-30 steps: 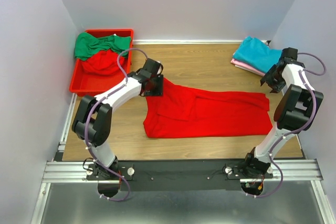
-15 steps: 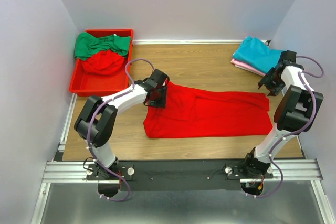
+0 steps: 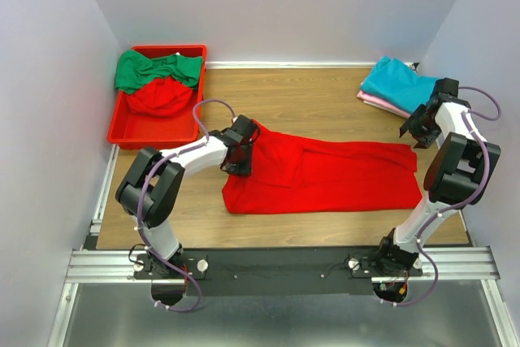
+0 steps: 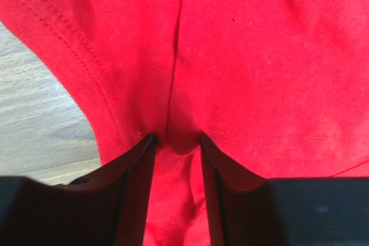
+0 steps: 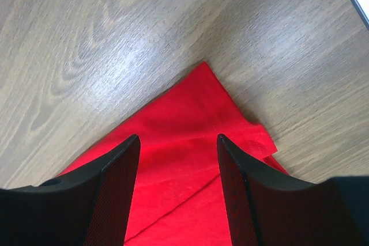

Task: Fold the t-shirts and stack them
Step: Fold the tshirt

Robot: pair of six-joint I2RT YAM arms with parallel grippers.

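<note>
Across the middle of the desk (image 3: 325, 103) lies the red t-shirt (image 3: 325, 176), spread flat; the left gripper (image 4: 177, 137) has its fingers narrowed on a fold at the shirt's left edge, while the right gripper (image 5: 177, 139) hovers over the shirt's far right corner, fingers spread and empty

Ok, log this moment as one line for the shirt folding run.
phase: grasping | left gripper: closing on a fold of red t-shirt at its left end | right gripper: open above shirt's right corner | folded stack: back right

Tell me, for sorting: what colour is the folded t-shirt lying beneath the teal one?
Pink, only its edge showing; seen best from the top external view.
</note>
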